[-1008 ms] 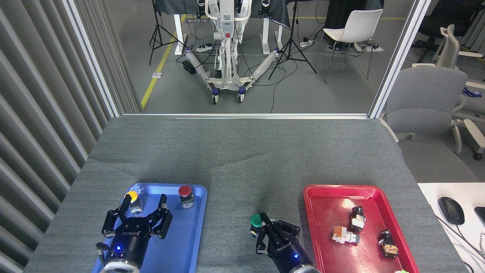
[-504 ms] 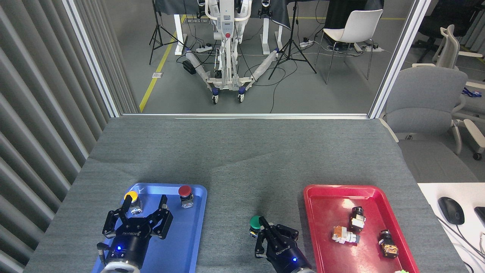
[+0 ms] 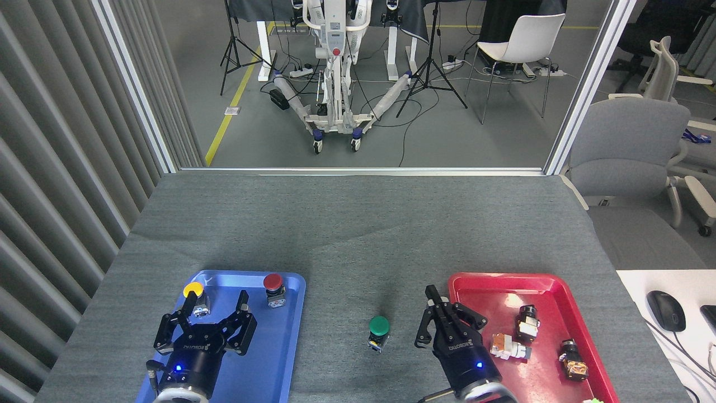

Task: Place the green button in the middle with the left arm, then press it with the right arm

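On the grey table cloth (image 3: pixel 358 224), between the blue tray (image 3: pixel 282 358) and the red tray (image 3: pixel 486 285), the green button (image 3: pixel 378 332) stands upright in the middle, touched by nothing. The left gripper (image 3: pixel 215 305) hovers over the blue tray, fingers spread and empty; the right gripper (image 3: pixel 432 296), fingers pinched together on nothing, sits just right of the button. Placement looks finished, and so does the press: the right gripper has left the cap and is moving away

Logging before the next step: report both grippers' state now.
Left gripper: open, empty, over the blue tray.
Right gripper: shut, holding nothing, beside the green button.

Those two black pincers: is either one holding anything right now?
No. The left pincer is open and empty; the right pincer is shut on nothing, beside the round green-capped button.
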### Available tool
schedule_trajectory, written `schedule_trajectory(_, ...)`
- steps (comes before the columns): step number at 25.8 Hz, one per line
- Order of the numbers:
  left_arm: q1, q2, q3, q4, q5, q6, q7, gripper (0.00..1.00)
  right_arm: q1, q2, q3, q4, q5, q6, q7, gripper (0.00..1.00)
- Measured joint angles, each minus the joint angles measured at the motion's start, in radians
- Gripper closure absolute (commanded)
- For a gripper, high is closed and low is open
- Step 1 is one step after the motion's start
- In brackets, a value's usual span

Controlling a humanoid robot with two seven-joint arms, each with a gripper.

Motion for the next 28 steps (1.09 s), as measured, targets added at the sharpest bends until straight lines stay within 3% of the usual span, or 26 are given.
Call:
schedule_trajectory(5,0.003,0.006,-0.001,0.005,0.000,-0.001,0.001,0.00,0.068,-0.039,-0.106,-0.044,0.000,0.091,0.002,0.00)
schedule_trajectory(15,-0.003,0.008,-0.001,0.004,-0.001,-0.014,0.007,0.00,0.183,-0.039,-0.157,-0.127,-0.001,0.122,0.007,0.00)
schedule_trajectory(28,-0.017,0.003,-0.001,0.007,0.000,-0.049,0.005,0.00,0.204,-0.021,-0.160,-0.142,-0.001,0.126,-0.002,0.00)
